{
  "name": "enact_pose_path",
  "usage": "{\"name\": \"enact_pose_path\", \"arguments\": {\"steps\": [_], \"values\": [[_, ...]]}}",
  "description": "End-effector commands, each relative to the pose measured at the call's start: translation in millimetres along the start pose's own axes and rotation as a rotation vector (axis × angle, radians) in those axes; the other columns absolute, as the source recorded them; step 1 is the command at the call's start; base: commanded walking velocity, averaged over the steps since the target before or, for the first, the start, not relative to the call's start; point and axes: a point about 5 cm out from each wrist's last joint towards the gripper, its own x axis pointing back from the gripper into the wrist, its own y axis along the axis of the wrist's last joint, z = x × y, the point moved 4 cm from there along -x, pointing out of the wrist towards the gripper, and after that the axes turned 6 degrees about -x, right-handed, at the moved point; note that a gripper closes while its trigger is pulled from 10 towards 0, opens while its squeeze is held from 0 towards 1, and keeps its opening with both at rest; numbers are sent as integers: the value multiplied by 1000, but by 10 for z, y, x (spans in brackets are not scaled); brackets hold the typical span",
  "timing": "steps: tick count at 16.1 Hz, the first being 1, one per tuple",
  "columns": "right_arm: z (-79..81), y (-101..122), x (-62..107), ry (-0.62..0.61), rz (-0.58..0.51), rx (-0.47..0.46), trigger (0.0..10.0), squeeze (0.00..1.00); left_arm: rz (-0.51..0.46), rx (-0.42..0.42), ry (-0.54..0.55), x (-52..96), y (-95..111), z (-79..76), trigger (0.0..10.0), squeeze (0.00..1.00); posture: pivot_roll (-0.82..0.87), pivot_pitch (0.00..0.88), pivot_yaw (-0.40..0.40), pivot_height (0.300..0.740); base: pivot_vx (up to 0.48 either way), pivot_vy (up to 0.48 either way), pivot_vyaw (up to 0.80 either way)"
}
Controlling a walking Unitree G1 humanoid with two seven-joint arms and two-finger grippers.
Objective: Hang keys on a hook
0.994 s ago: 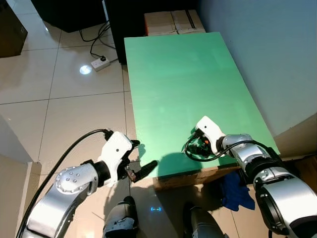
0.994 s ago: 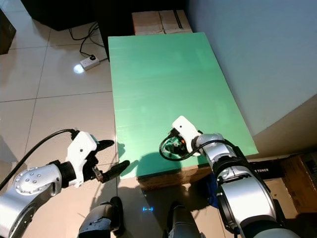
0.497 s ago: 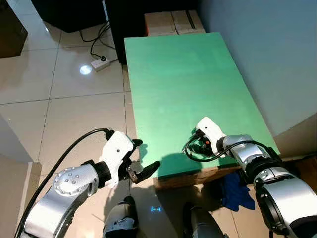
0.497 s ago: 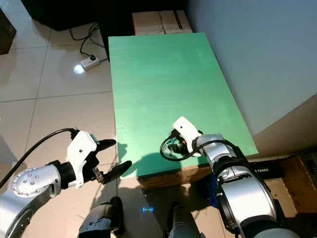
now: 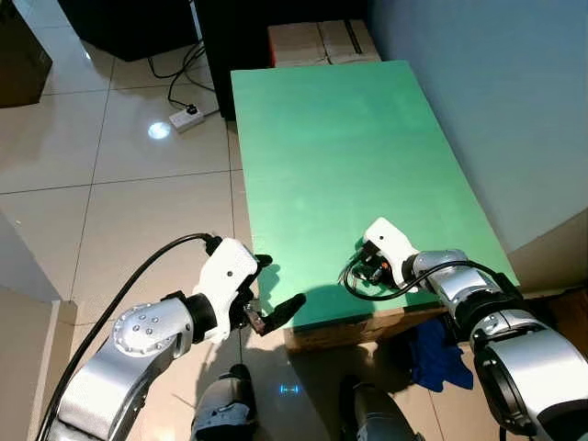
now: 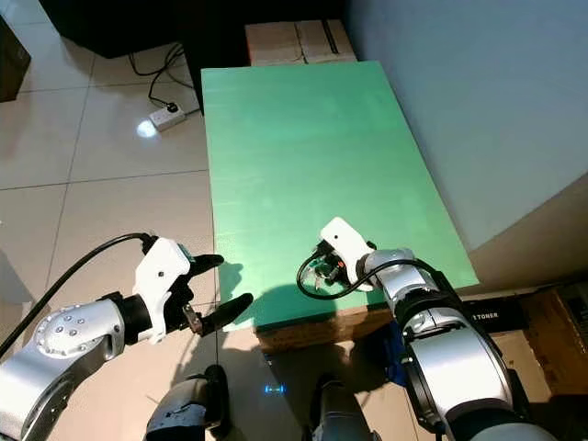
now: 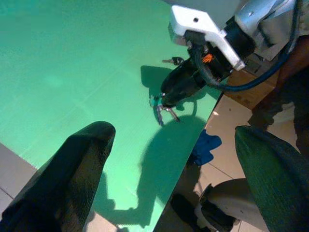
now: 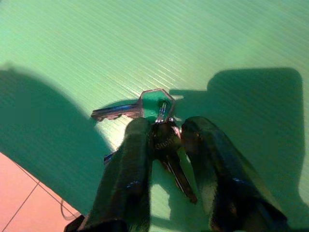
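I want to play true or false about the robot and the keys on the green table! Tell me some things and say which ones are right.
1. The right gripper has its fingers closed on the keys. True.
2. The keys are already hanging on a hook. False: they are down at the green table, between the fingers, with no hook in view.
3. The left gripper is holding the keys. False: its fingers are open and empty, beside the table's near corner.
4. A white power strip lies on the tiled floor. True.
5. The tabletop is red. False: it is green.
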Motion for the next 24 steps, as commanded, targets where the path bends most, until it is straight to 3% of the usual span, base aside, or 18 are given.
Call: {"name": "enact_pose_path", "arguments": {"steps": [1,8,13,15,16,20,21,23,24], "values": [[32,-103,-12,14,33,-19,0,0,12,-4,-6,1,-36,-3,10000,0,64,257,7,740,0,0,0],[21,-86,-13,-9,-28,-39,0,0,-29,6,-3,10,46,5,10000,0,55,194,5,740,0,0,0],[-14,-25,0,-35,-100,-106,0,0,-51,-5,-4,-121,125,15,10000,0,43,137,32,740,0,0,0],[-82,54,47,-55,-160,-132,0,0,-69,0,60,-149,126,84,10000,0,29,116,40,740,0,0,0],[-142,159,92,-78,-223,-143,0,0,-81,7,126,-111,58,189,10000,0,22,102,42,740,0,0,0],[-329,489,255,-273,-480,-171,0,0,-71,35,359,-122,-103,525,10000,0,-8,70,45,740,0,0,0],[-386,598,390,-402,-606,-153,0,0,-98,47,438,-120,-79,604,10000,0,-13,65,43,740,0,0,0],[-418,655,533,-526,-691,-145,0,0,-135,60,513,-99,-59,674,10000,0,-22,56,44,740,0,0,0],[-443,687,720,-710,-734,-89,0,0,-199,81,556,-98,16,723,10000,0,-27,51,50,740,0,0,0]]}}
